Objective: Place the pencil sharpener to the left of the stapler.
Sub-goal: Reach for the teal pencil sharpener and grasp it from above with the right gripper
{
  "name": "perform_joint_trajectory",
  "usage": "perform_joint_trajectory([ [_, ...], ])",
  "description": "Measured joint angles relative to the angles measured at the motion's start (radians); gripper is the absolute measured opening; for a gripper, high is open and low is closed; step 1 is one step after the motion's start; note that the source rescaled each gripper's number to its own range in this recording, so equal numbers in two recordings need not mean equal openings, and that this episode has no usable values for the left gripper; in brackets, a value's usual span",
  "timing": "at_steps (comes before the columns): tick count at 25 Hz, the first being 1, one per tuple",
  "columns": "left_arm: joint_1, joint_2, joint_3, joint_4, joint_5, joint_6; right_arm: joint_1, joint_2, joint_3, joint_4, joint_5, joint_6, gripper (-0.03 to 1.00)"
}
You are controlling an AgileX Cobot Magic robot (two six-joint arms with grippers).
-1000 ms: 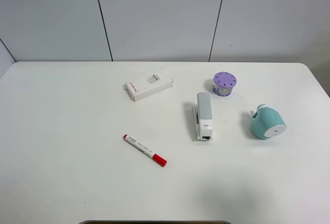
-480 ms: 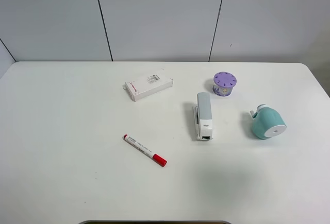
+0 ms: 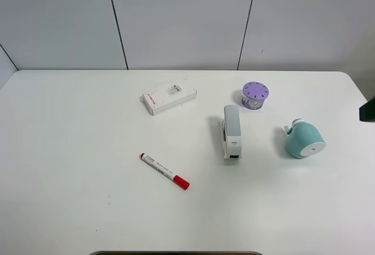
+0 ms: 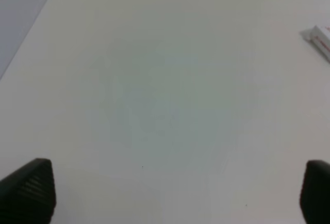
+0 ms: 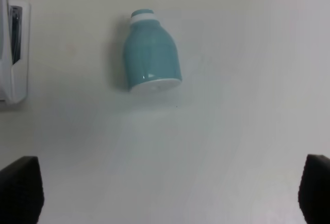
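Right now, over on the right side of the white bench [image 3: 70, 149]: teal pencil sharpener [image 3: 304, 139], lying on its side, white end face toward the front edge. Sits right of the grey-and-white stapler [image 3: 232, 131], well apart from it, touched by nothing. Beyond the stapler, a purple holed cylinder [image 3: 255, 95]; farther left, a white box [image 3: 169, 98] with red print; nearer the front, a red-capped marker [image 3: 164, 171] lying at a slant. Right tool [image 5: 167, 190] spread wide, empty, hovering above the bench a little short of the sharpener, with one end of the stapler at the edge of its wrist view. Only a dark sliver of the right arm [image 3: 368, 111] in the high view, at the right edge. Left tool [image 4: 172, 193] likewise spread wide, gripping nothing, over the left part of the bench with a corner of the white box in sight.
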State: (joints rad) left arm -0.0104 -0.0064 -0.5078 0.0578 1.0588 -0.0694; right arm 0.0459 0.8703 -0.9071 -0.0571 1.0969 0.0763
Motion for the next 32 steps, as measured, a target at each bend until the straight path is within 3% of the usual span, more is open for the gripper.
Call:
perform_joint_trajectory([
  [6,0.0,0.0,0.0,0.0,0.0,0.0,-0.001,0.2,-0.091,-0.001,0.017,-0.019,1.0],
  [11,0.0,0.0,0.0,0.0,0.0,0.0,-0.053,0.32,-0.097,0.002,0.005,-0.076,1.0],
  [20,0.0,0.0,0.0,0.0,0.0,0.0,-0.066,0.481,-0.098,0.02,-0.148,-0.097,1.0],
  [32,0.0,0.0,0.0,0.0,0.0,0.0,-0.016,0.721,-0.099,0.057,-0.233,-0.115,1.0],
])
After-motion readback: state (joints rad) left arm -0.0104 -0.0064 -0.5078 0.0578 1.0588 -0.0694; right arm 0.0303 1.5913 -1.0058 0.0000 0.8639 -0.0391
